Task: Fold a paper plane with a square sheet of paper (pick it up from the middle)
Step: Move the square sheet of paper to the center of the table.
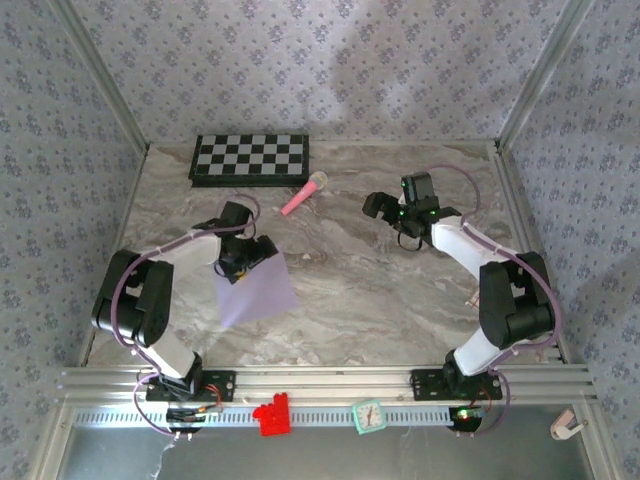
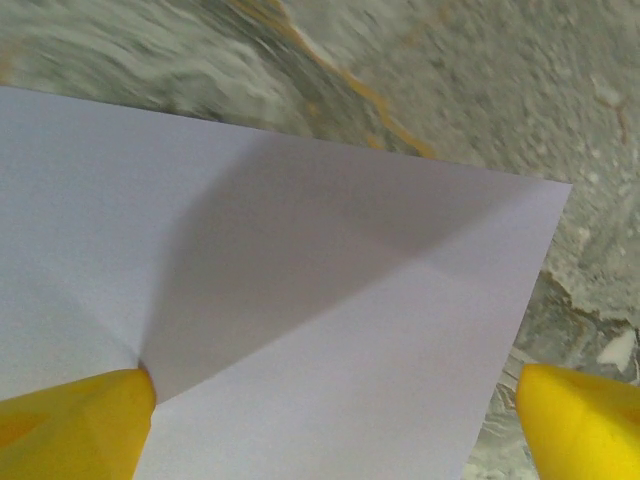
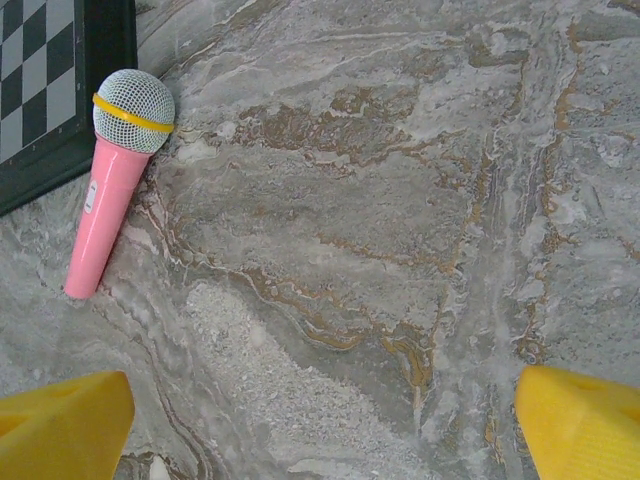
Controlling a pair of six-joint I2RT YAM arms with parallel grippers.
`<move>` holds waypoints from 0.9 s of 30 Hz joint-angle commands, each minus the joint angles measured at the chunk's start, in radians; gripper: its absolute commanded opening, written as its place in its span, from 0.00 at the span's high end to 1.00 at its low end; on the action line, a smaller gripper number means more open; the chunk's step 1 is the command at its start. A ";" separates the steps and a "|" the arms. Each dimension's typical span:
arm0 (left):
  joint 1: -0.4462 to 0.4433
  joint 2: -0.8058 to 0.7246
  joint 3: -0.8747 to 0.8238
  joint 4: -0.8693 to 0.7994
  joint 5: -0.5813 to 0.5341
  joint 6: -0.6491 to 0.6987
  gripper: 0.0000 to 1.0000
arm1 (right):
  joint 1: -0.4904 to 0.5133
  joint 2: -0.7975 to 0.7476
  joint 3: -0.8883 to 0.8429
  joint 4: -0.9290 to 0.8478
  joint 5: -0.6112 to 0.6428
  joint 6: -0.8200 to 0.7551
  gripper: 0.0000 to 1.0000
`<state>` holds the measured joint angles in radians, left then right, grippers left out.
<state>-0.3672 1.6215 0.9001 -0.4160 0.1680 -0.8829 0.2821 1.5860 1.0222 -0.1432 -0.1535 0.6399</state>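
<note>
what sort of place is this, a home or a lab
Probably a robot lab test cell, not a home: left arm and right arm bolted to an aluminium rail, wallpapered panels boxing in a marble-look table.

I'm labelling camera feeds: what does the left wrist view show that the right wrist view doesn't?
Left wrist: the square sheet of paper, creased, under the open left gripper. Right wrist: a pink toy microphone beside the checkered board, beyond the open right gripper. Shared: the marbled table and yellow fingertips spread wide.
</note>
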 commanded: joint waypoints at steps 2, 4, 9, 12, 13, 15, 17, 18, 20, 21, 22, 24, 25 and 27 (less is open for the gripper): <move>-0.084 0.108 0.066 0.018 0.048 -0.058 0.06 | 0.004 0.012 0.023 -0.025 0.010 0.018 0.00; -0.115 0.156 0.121 0.036 0.061 -0.076 0.06 | 0.005 0.009 0.018 -0.027 0.010 0.020 0.00; -0.166 0.273 0.239 0.080 0.091 -0.138 0.06 | 0.006 -0.012 -0.009 -0.027 0.015 0.026 0.00; -0.184 0.318 0.298 0.092 0.112 -0.158 0.07 | 0.006 -0.027 -0.022 -0.034 0.020 0.023 0.00; -0.188 0.322 0.317 0.084 0.117 -0.155 0.07 | 0.006 -0.031 -0.025 -0.039 0.023 0.023 0.00; -0.195 0.313 0.352 0.049 0.121 -0.134 0.07 | 0.006 -0.040 -0.030 -0.045 0.024 0.021 0.00; -0.202 0.277 0.384 -0.007 0.118 -0.100 0.06 | 0.006 -0.051 -0.033 -0.049 0.018 0.022 0.00; -0.205 0.254 0.393 -0.040 0.107 -0.086 0.06 | 0.005 -0.055 -0.032 -0.052 0.014 0.019 0.00; -0.214 0.200 0.401 -0.119 0.053 -0.051 0.04 | 0.006 -0.059 -0.027 -0.070 0.008 0.013 0.00; -0.221 0.178 0.399 -0.147 0.024 -0.037 0.03 | 0.005 -0.060 -0.025 -0.077 0.008 0.013 0.00; -0.227 0.159 0.396 -0.185 -0.010 -0.025 0.01 | 0.006 -0.061 -0.027 -0.082 0.008 0.012 0.00; -0.243 0.138 0.385 -0.240 -0.078 -0.016 0.00 | 0.005 -0.057 -0.032 -0.083 0.009 0.016 0.00; -0.252 0.136 0.377 -0.257 -0.105 -0.017 0.00 | 0.006 -0.054 -0.035 -0.082 0.010 0.017 0.00; -0.265 0.147 0.370 -0.278 -0.122 -0.028 0.00 | 0.006 -0.048 -0.041 -0.077 0.014 0.021 0.00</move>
<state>-0.6125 1.7805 1.2678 -0.5716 0.1314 -0.9321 0.2821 1.5463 0.9932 -0.1925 -0.1463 0.6476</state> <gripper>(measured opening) 0.997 0.998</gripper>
